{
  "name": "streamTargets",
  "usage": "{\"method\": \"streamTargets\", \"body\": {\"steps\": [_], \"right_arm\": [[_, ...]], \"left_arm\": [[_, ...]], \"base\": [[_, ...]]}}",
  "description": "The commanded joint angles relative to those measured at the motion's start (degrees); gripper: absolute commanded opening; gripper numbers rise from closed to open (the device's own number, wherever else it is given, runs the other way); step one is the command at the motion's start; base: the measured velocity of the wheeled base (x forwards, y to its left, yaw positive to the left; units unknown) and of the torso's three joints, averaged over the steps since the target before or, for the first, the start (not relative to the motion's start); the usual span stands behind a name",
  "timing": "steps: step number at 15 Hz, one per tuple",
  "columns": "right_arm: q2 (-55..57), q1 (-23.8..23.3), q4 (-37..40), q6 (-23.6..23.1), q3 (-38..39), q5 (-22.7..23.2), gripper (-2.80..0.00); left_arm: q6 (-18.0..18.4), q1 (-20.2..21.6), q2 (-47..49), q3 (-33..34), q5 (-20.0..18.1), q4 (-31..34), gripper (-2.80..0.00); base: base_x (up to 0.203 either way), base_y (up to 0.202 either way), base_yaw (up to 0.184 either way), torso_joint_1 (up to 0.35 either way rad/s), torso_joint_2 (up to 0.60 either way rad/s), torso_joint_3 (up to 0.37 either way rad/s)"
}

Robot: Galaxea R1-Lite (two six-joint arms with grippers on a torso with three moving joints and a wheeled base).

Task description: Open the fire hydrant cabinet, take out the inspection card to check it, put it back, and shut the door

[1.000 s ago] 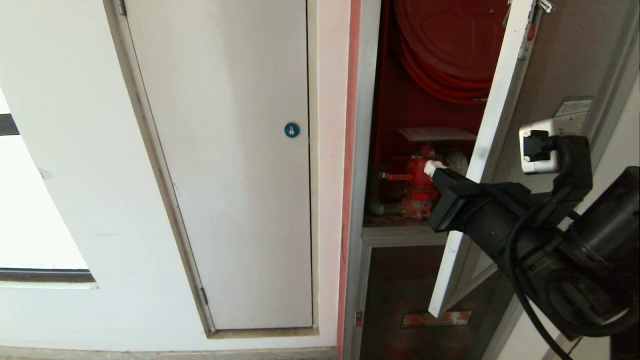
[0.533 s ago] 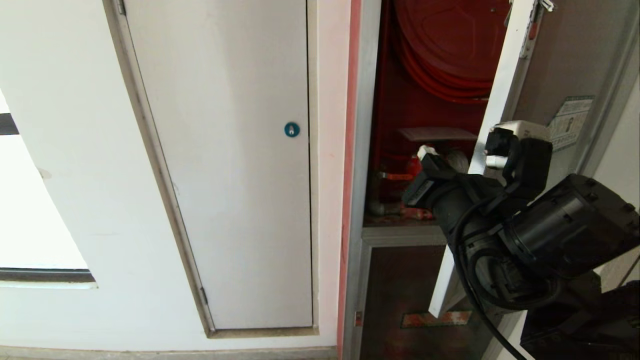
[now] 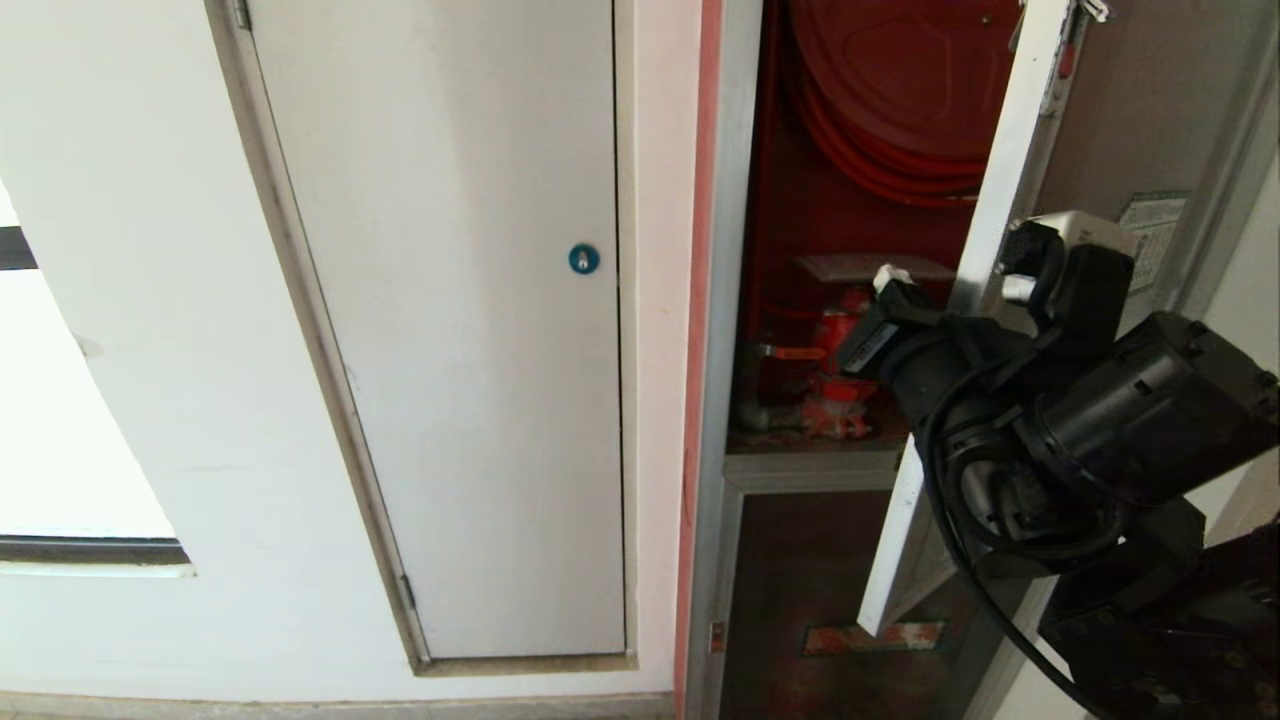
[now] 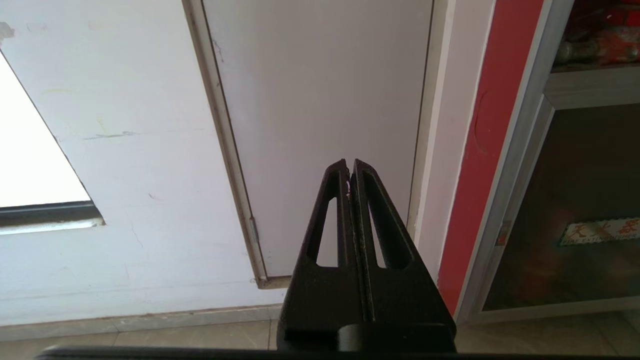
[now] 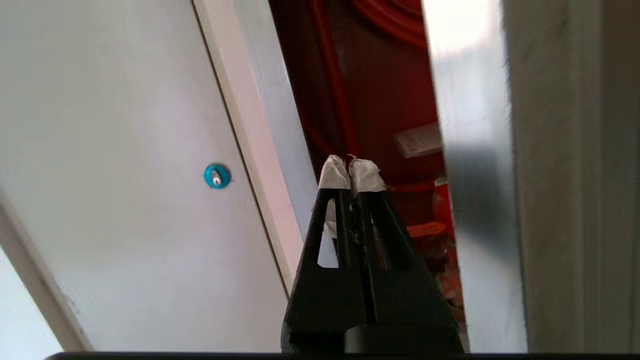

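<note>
Right gripper (image 3: 893, 281): pressed together, pinching nothing; my taped tips sit in the gap between cabinet frame and door edge, pointing in toward the card.
Left gripper (image 4: 349, 167): pressed together too, parked low, facing the white door (image 4: 320, 100) and floor (image 4: 150, 335).
Cabinet (image 3: 722, 300): tall, silver-framed, red inside; reel (image 3: 900, 80) up top, valve (image 3: 845, 370) below on the sill.
Door (image 3: 985, 300): ajar, swung out toward me, its pale edge just beside my wrist; the gap looks narrow for my arm, so I judge it wants opening wider first.
Card (image 3: 870, 267): lying flat above the valve, just beyond my tips, apart from them as far as I can tell.
Card handling: I judge it light, thin, stiff enough to hold its shape but bendy, and slick if laminated; a pinch on the near edge, fingers above and below, should serve. A loose grip could let it slide out.
Door handling: rigid and glazed, I judge; push on the frame edge, not the glass.
Room: white wall (image 3: 150, 350), white door with a blue lock (image 3: 583, 260) to the left of the cabinet, dark lower panel (image 3: 800, 600) beneath the sill.
</note>
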Motion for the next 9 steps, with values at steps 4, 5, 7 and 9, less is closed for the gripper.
{"method": "streamTargets", "body": {"steps": [4, 5, 7, 9], "right_arm": [[-2.2, -0.6, -0.5, -0.1, 0.8, -1.0, -2.8], [-2.6, -0.6, -0.5, -0.1, 0.8, -1.3, -2.8], [-3.2, -0.6, -0.5, -0.1, 1.8, -1.3, -2.8], [-4.3, -0.6, -0.5, -0.1, 3.4, -1.5, -2.8]], "left_arm": [[0.0, 0.0, 0.0, 1.3, 0.0, 0.0, -2.8], [0.0, 0.0, 0.0, 1.3, 0.0, 0.0, -2.8], [0.0, 0.0, 0.0, 1.2, 0.0, 0.0, -2.8], [0.0, 0.0, 0.0, 1.3, 0.0, 0.0, -2.8]], "base": [[0.0, 0.0, 0.0, 0.0, 0.0, 0.0], [0.0, 0.0, 0.0, 0.0, 0.0, 0.0], [0.0, 0.0, 0.0, 0.0, 0.0, 0.0], [0.0, 0.0, 0.0, 0.0, 0.0, 0.0]]}}
